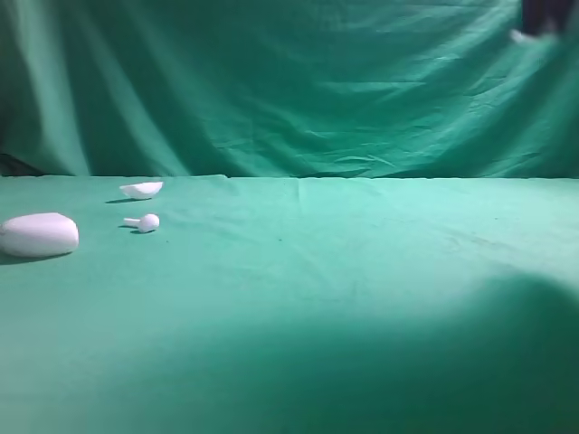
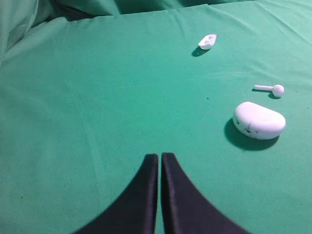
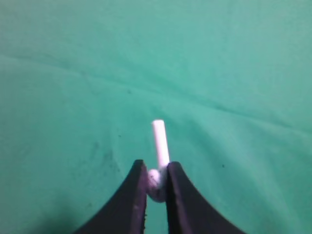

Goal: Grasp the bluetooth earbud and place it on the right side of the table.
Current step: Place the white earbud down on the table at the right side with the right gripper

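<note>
- Right gripper [image 3: 157, 181] fills the bottom of my right wrist view, its dark fingers [image 3: 131, 195] pinched narrow on the bluetooth earbud [image 3: 159, 158]; head tucked between the tips, thin white stem poking out ahead.
- Under it I see only creased green table [image 3: 234, 73]; I can't tell whether the earbud touches the cloth.
- From the high view I catch just a dark shape with a pale speck at the top right corner against the green backdrop [image 1: 298, 90]; too blurred for me to call.
- Left gripper [image 2: 160, 157] sits low in my left wrist view, fingers pressed together with only a hairline gap, nothing between them.
- Ahead and to its right lies the white pebble-shaped case [image 2: 259, 120], with a second earbud [image 2: 273, 89] just beyond it, apart.
- Further back rests a shallow white shell piece [image 2: 207, 41].
- High view puts all three on the table's left side.
</note>
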You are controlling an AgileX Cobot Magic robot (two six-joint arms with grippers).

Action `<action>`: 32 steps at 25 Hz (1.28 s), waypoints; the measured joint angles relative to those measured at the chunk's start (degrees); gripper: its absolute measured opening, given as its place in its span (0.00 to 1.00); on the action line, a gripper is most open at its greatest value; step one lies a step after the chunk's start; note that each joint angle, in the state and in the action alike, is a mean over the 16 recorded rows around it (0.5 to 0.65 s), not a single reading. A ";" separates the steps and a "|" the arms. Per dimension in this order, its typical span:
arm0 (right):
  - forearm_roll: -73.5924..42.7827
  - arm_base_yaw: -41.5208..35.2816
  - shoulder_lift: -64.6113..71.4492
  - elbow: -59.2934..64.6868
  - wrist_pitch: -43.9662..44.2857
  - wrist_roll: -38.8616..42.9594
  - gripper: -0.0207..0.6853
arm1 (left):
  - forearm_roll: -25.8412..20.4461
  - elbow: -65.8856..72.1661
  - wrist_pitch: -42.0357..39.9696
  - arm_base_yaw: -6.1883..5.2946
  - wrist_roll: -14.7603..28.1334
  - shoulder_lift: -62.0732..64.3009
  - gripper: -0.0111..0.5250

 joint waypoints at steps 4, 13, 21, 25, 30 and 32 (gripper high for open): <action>1.07 -4.28 -1.41 11.60 -7.94 1.07 0.16 | 0.01 0.00 0.00 0.00 0.00 0.00 0.02; 3.06 -7.30 3.49 22.30 -21.89 0.60 0.16 | 0.01 0.00 0.00 0.00 0.00 0.00 0.02; 3.57 -7.31 7.18 22.77 -26.49 -0.78 0.22 | 0.01 0.00 0.00 0.00 0.00 0.00 0.02; 3.88 -7.31 7.83 22.68 -27.19 -1.20 0.32 | 0.01 0.00 0.00 0.00 0.00 0.00 0.02; 4.45 -7.31 7.54 21.97 -26.54 -1.33 0.46 | 0.01 0.00 0.00 0.00 0.00 0.00 0.02; 4.70 -7.31 6.87 21.45 -25.83 -1.34 0.52 | 0.01 0.00 0.00 0.00 0.00 0.00 0.02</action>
